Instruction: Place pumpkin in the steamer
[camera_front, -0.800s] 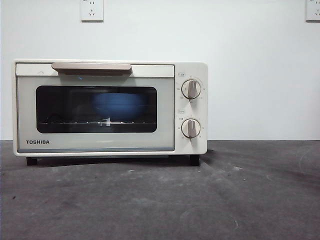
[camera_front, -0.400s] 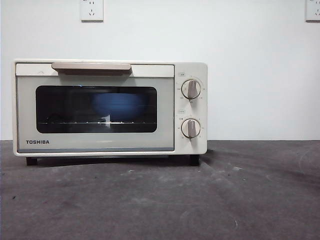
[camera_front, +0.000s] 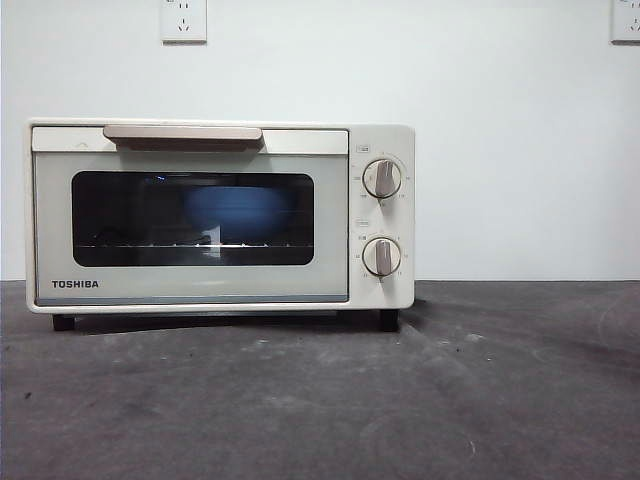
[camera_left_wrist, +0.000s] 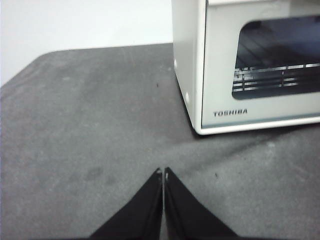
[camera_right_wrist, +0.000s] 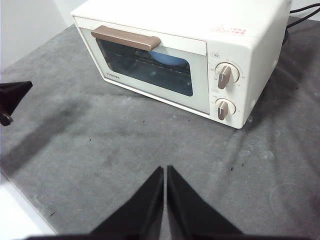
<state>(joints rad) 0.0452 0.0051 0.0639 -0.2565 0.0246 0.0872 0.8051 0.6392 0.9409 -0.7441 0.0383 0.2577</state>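
The cream-white TOSHIBA steamer (camera_front: 220, 215) stands on the dark table with its door closed. It also shows in the left wrist view (camera_left_wrist: 250, 65) and the right wrist view (camera_right_wrist: 180, 55). A blue bowl (camera_front: 235, 212) shows dimly through the door window and in the right wrist view (camera_right_wrist: 170, 59). The pumpkin is not visible in any view. My left gripper (camera_left_wrist: 163, 172) is shut and empty above the table, in front of the steamer's TOSHIBA-marked corner. My right gripper (camera_right_wrist: 165, 170) is shut and empty, hovering well in front of the steamer. Neither gripper shows in the front view.
The steamer has a tan bar handle (camera_front: 183, 134) and two round knobs (camera_front: 382, 178). Grey cloth (camera_front: 400, 400) covers the table. The left gripper's black tip (camera_right_wrist: 12, 95) shows at the side of the right wrist view. A black cable (camera_right_wrist: 305, 10) runs behind the steamer.
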